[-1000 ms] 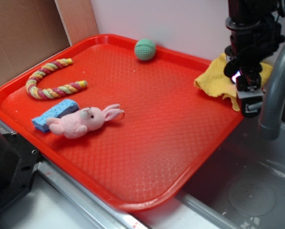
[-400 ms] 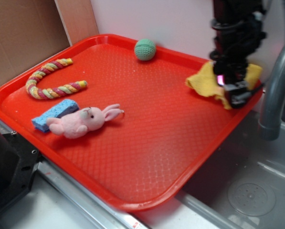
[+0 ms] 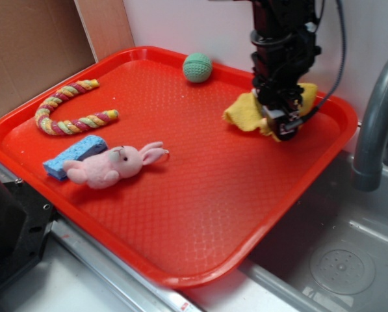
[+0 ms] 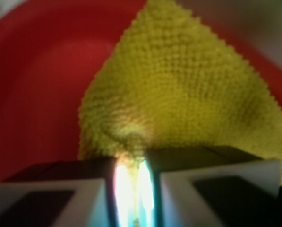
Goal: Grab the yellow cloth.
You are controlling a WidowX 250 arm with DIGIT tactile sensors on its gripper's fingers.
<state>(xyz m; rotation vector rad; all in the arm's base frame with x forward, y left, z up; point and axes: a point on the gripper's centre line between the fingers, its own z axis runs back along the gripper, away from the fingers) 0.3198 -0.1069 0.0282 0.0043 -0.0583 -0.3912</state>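
The yellow cloth [image 3: 247,110] is a mustard terry washcloth lying bunched at the back right of the red tray [image 3: 200,195]. My gripper [image 3: 281,120] stands over it, pointing down, with the jaws shut on a pinched fold of the cloth. In the wrist view the yellow cloth [image 4: 188,94] fans out above my gripper [image 4: 132,189], and a thin strip of it runs down between the two nearly closed fingers. Red tray [image 4: 37,85] shows to its left.
A green ball [image 3: 197,67] sits at the tray's back edge. A striped rope toy [image 3: 67,110], a blue sponge [image 3: 73,155] and a pink plush bunny [image 3: 112,164] lie at the left. A grey faucet [image 3: 375,123] and sink [image 3: 336,260] stand right of the tray.
My gripper has moved left along the tray's back, dragging the yellow cloth with it from the tray's right rim onto the tray floor.
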